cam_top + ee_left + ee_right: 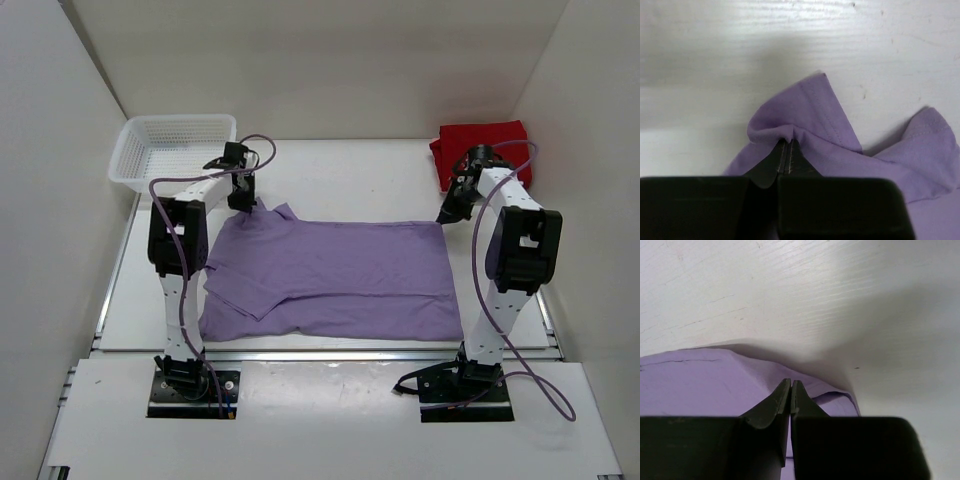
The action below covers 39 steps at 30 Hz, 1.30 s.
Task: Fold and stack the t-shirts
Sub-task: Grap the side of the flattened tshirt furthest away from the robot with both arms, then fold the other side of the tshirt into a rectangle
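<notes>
A soft lavender-purple short-sleeved cloth t-shirt (330, 270) lies spread across the middle of the top view on the white table (340, 170), with its lower-left part folded over itself. The left gripper (788, 150) is at the shirt's upper-left corner, its black jaws pressed together on a puckered ridge of purple cloth. The right gripper (791, 390) is at the upper-right corner, likewise pinched on the shirt's edge, which stands raised off the table there. A bright red cloth t-shirt (480, 150) lies in the upper right of the frame, partly behind the right arm. A white plastic mesh basket (122, 165) stands in the upper left.
</notes>
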Each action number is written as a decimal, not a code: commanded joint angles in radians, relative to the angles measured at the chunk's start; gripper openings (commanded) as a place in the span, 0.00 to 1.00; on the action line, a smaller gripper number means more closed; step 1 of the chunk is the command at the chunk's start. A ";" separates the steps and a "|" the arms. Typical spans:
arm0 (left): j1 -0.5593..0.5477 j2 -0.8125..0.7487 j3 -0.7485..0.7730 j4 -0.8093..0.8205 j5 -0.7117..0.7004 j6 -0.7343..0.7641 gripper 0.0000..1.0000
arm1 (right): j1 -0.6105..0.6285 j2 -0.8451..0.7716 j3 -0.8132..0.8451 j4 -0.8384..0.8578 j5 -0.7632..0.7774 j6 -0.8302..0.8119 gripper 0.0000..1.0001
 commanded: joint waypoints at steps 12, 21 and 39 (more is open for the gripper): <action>0.048 -0.519 -0.395 0.084 0.154 -0.056 0.00 | -0.098 -0.135 -0.162 0.063 -0.042 -0.078 0.00; 0.046 -0.698 -0.678 0.123 0.182 -0.072 0.00 | -0.061 -0.265 -0.328 0.100 -0.048 -0.099 0.00; 0.051 -0.896 -0.841 0.071 0.126 -0.068 0.00 | -0.139 -0.412 -0.569 0.177 -0.011 -0.167 0.00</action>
